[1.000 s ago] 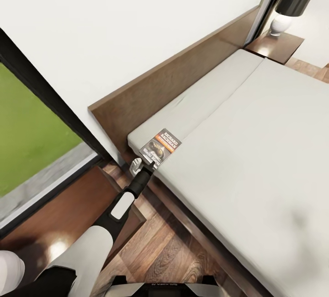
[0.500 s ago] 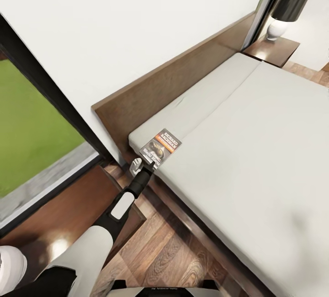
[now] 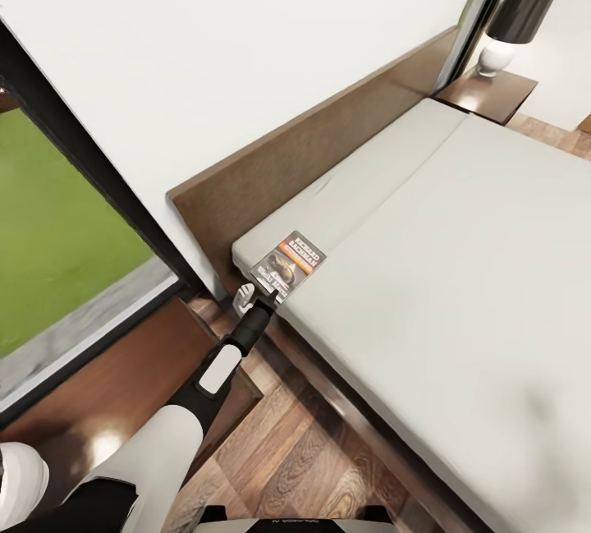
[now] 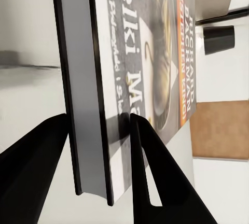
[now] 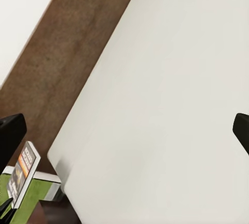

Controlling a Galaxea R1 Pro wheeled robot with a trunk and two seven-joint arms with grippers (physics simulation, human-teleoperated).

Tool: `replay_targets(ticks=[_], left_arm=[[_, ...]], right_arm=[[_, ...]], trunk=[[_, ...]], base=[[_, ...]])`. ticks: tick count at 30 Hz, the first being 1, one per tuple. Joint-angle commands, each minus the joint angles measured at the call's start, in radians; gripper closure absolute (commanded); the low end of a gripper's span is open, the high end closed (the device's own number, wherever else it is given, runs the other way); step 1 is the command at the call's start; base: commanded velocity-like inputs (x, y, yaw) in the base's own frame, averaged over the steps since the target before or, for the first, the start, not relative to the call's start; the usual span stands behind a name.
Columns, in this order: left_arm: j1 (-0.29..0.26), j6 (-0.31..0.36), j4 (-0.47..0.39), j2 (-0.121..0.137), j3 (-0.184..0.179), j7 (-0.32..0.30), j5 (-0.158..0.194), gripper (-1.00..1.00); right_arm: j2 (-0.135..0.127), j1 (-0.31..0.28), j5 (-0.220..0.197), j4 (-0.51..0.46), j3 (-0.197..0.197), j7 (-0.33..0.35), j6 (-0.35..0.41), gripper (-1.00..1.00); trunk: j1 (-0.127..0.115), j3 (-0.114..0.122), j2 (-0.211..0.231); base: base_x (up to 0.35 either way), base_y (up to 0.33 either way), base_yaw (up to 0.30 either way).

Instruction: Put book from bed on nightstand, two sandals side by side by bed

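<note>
Left hand [image 3: 264, 296] clamps the book [image 3: 289, 264] by one edge at the bed's [image 3: 460, 287] corner; it could pivot and slip out.

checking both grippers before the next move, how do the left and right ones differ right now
The left gripper has its jaws shut on the book, one each side of its edge near the bed corner; the right gripper has its jaws wide apart and holds nothing, facing the bare mattress. Both have dark fingers.

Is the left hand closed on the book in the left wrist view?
Yes: the left hand has one finger on each side of the book, pressing against its covers.
</note>
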Motion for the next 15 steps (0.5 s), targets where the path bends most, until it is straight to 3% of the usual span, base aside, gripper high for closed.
replay_targets(ticks=[1, 4, 10, 15], left_arm=[[-0.001, 0.001, 0.001, 0.000, -0.001, -0.003, 0.009, 1.00], [-0.001, 0.002, 0.001, 0.000, -0.001, -0.004, 0.009, 1.00], [-0.001, 0.002, 0.001, 0.000, -0.001, -0.004, 0.009, 1.00], [-0.001, 0.002, 0.001, 0.000, -0.001, -0.003, 0.009, 1.00]], right_arm=[[0.000, -0.001, -0.002, 0.001, 0.001, 0.004, 0.011, -1.00], [0.000, -0.001, -0.002, 0.001, 0.001, 0.005, 0.012, -1.00], [0.000, -0.001, -0.002, 0.001, 0.001, 0.006, 0.012, -1.00], [0.000, -0.001, -0.002, 0.001, 0.001, 0.006, 0.012, -1.00]], trunk=[[0.000, -0.001, 0.000], [0.000, -0.002, 0.000], [0.000, -0.002, 0.000], [0.000, -0.002, 0.000]], base=[[0.000, 0.000, 0.148], [0.000, 0.000, 0.178], [-0.013, 0.000, 0.041], [-0.217, 0.000, 0.005]])
